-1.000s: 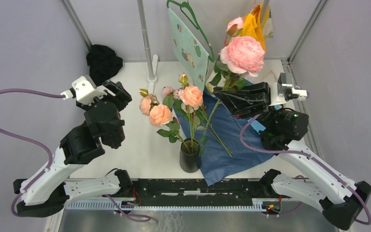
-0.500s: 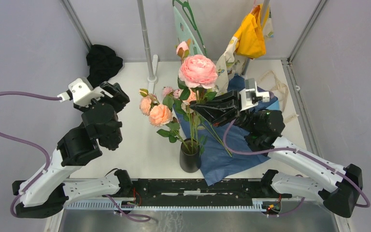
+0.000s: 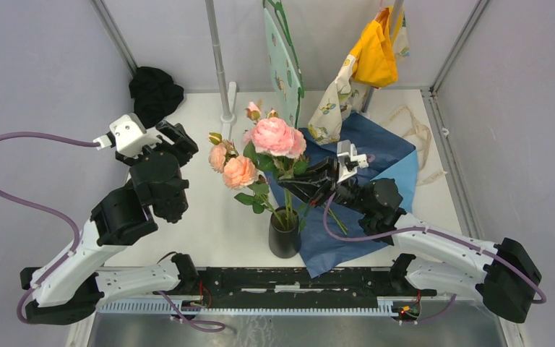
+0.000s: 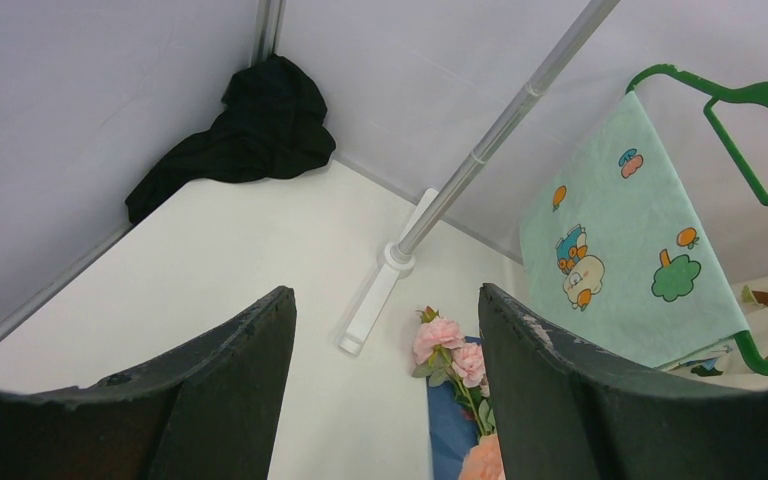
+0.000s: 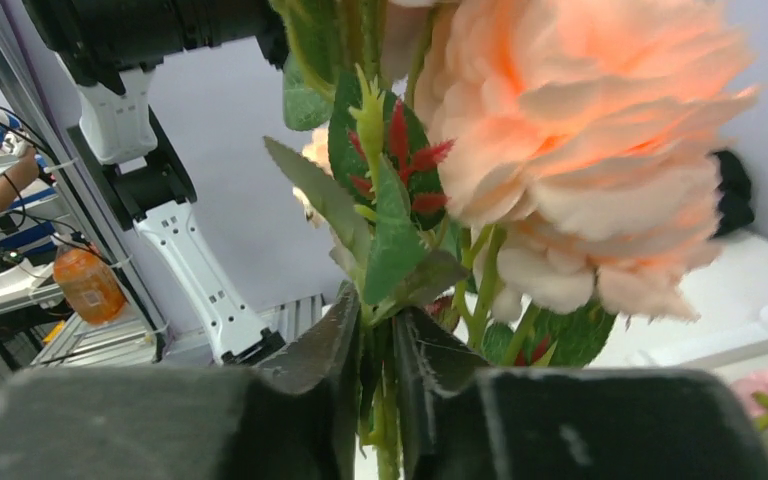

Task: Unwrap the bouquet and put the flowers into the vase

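The black vase [image 3: 284,233] stands near the table's front edge and holds several flowers, among them peach roses [image 3: 240,172]. My right gripper [image 3: 298,185] hovers just above and right of the vase. It is shut on the green stem [image 5: 378,400] of a large pink rose [image 3: 273,136], while a peach bloom [image 5: 580,150] in the vase fills the right wrist view. The bouquet's blue wrapping paper [image 3: 365,195] lies spread open on the table under that arm. My left gripper [image 3: 177,137] is raised at the left, open and empty. Between its fingers [image 4: 230,380] I see small pink roses [image 4: 442,338].
A black cloth heap [image 3: 155,92] lies in the back left corner. A pole [image 3: 220,65] on a white base stands at the back. A pale green patterned cloth [image 3: 285,61] hangs on a green hanger beside yellow fabric [image 3: 376,54]. A cream ribbon [image 3: 413,134] lies at the right.
My right gripper has carried the large pink rose from the back right leftward and down to just above the vase. The green cloth has swung edge-on. The left arm barely moved.
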`<action>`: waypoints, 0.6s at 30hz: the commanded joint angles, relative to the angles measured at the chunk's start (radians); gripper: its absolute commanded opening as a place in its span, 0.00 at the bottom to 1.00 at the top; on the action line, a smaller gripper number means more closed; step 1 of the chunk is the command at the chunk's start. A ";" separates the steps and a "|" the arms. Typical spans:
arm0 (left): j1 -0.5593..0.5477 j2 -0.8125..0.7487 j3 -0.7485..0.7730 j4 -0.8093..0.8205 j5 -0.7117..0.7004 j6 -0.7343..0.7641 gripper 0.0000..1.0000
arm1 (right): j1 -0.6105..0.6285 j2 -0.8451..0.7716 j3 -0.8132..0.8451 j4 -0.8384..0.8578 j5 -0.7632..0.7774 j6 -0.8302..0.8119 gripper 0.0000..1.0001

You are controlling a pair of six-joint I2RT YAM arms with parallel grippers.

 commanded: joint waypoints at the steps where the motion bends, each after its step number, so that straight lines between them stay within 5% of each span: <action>1: -0.006 0.004 0.005 0.014 -0.037 -0.055 0.74 | 0.018 -0.018 -0.045 0.040 0.036 -0.046 0.28; 10: -0.006 0.019 0.016 0.014 -0.041 -0.050 0.74 | 0.043 -0.129 -0.106 -0.087 0.176 -0.164 0.77; 12: -0.006 0.024 0.017 0.015 -0.042 -0.050 0.74 | 0.045 -0.163 -0.102 -0.136 0.195 -0.188 0.96; 18: -0.007 0.046 0.025 0.015 -0.042 -0.049 0.74 | 0.045 -0.305 -0.107 -0.303 0.307 -0.251 0.98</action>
